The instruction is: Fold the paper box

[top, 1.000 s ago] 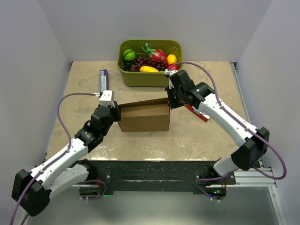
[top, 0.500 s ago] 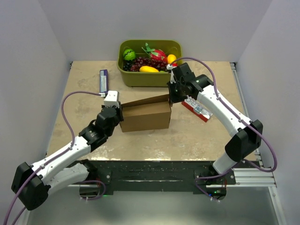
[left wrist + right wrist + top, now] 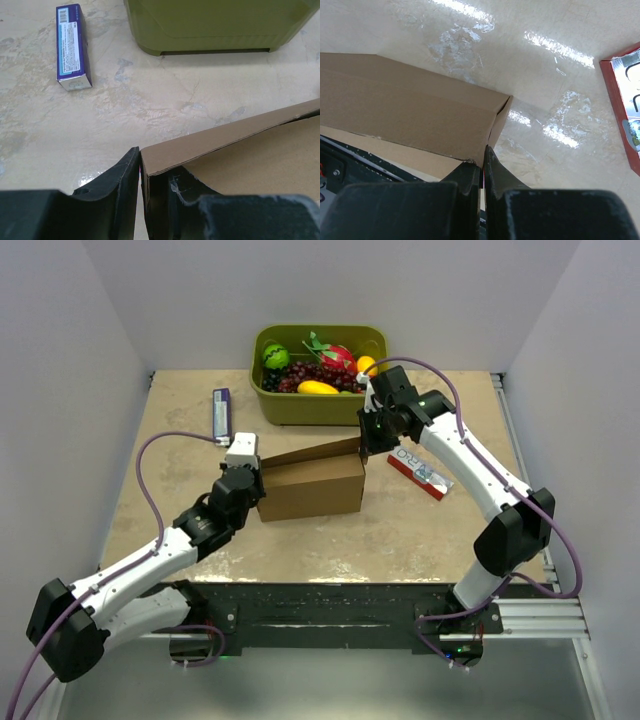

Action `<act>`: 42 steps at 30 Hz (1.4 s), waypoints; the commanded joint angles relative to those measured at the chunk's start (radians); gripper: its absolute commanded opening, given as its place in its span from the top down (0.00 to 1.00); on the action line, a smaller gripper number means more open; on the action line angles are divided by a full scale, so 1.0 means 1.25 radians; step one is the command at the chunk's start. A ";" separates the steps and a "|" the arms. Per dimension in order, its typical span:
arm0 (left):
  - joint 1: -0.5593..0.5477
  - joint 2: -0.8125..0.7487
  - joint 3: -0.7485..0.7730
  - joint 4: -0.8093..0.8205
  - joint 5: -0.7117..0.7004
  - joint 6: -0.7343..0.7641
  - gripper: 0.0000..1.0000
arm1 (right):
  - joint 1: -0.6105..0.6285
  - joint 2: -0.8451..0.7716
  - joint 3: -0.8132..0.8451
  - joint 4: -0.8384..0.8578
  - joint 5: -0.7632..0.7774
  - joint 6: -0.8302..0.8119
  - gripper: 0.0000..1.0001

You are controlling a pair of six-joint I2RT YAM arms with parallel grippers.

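The paper box (image 3: 312, 492) sits near the middle of the bench (image 3: 400, 530), a little toward the far edge. Its long axis runs left to right, roughly parallel to the near edge, and its open side faces up. The side walls stand upright, so the body looks formed. The long far panel rises at a slant and is not yet folded down, so closing and tucking the top seems to be what is left.

The left gripper (image 3: 150, 160) pinches the box's left end wall, one finger outside and one inside. The right gripper (image 3: 484, 152) is pressed together at the far right corner; I cannot tell whether it nips any card.

A green tub (image 3: 300, 408) of fruit stands at the far edge. A purple carton (image 3: 222, 412) lies toward the far left corner, and a red packet (image 3: 422, 473) lies just right of the box.
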 commanded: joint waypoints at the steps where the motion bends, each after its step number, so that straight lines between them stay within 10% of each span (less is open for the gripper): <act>1: -0.026 0.041 -0.019 -0.107 0.086 0.017 0.91 | 0.019 0.002 0.048 0.039 -0.142 0.014 1.00; 29: -0.041 0.041 -0.019 -0.110 0.065 0.023 0.92 | 0.008 0.033 0.147 -0.001 -0.202 0.026 1.00; 42: -0.041 0.035 -0.020 -0.097 0.077 0.020 0.92 | 0.042 -0.087 -0.083 0.105 -0.063 0.022 1.00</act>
